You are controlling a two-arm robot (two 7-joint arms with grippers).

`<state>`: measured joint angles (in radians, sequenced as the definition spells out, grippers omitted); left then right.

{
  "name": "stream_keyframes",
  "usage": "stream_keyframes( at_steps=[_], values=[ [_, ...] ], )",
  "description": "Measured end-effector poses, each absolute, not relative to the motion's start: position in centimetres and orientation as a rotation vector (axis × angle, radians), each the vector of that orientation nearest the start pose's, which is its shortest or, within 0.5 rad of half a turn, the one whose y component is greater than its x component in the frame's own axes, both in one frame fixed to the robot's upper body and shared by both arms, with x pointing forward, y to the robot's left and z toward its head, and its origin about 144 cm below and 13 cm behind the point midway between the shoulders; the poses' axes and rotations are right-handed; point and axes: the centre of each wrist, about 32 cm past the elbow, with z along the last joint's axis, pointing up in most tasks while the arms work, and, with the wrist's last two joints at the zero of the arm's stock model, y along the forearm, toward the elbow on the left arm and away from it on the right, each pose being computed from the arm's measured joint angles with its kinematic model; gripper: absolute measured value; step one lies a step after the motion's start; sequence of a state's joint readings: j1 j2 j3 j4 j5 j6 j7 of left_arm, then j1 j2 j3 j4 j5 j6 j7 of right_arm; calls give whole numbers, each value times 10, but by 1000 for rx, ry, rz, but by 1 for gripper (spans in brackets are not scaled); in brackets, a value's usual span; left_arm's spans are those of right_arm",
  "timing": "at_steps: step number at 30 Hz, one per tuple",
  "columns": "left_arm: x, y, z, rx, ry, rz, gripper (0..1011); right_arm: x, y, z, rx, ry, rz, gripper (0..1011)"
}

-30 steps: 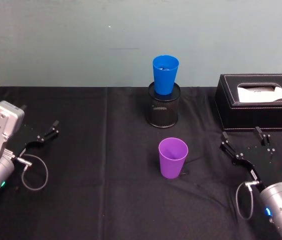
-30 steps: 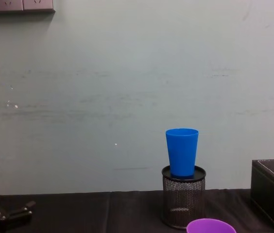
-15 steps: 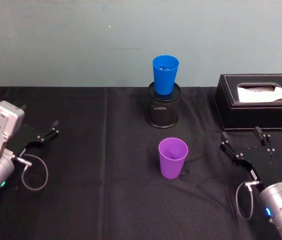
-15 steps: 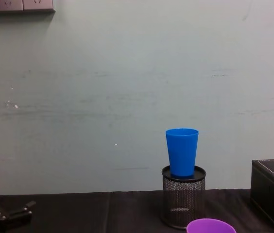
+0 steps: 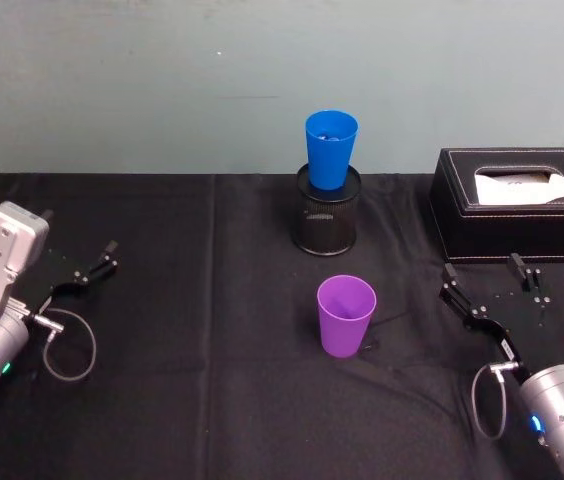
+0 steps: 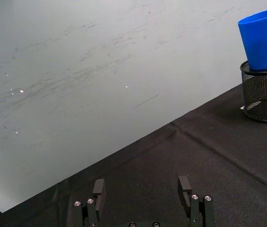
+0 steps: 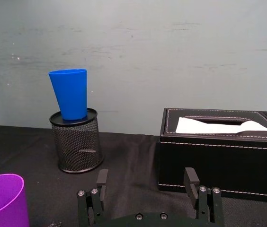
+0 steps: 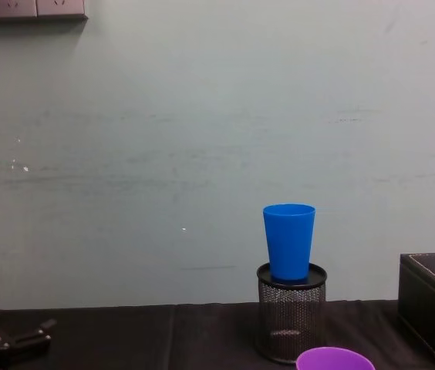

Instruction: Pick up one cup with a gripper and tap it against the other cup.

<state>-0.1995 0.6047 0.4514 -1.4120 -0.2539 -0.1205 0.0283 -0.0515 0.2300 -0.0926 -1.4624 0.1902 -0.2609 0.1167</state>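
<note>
The purple cup (image 5: 346, 315) stands upright at the centre of the head view on the black-clothed surface (image 5: 212, 380), held by nothing. Above it in the frame, the blue cup (image 5: 331, 149) sits on top of an upturned black mesh pen holder (image 5: 327, 222). The right gripper (image 5: 489, 287) rests at lower right, fingers spread and empty, before a black tissue box (image 5: 515, 203). The left gripper (image 5: 95, 263) lies at far left, fingers likewise apart. No lettering is legible on either cup.
</note>
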Motion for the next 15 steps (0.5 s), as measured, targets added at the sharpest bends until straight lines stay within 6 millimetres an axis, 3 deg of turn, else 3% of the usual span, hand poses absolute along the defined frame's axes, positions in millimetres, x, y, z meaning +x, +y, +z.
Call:
stream_keyframes(
  at_steps=[15],
  values=[
    [489,310,1140,304,-285,1248,1000,438,-274,1096,33,-92,-1379,1000]
  ],
)
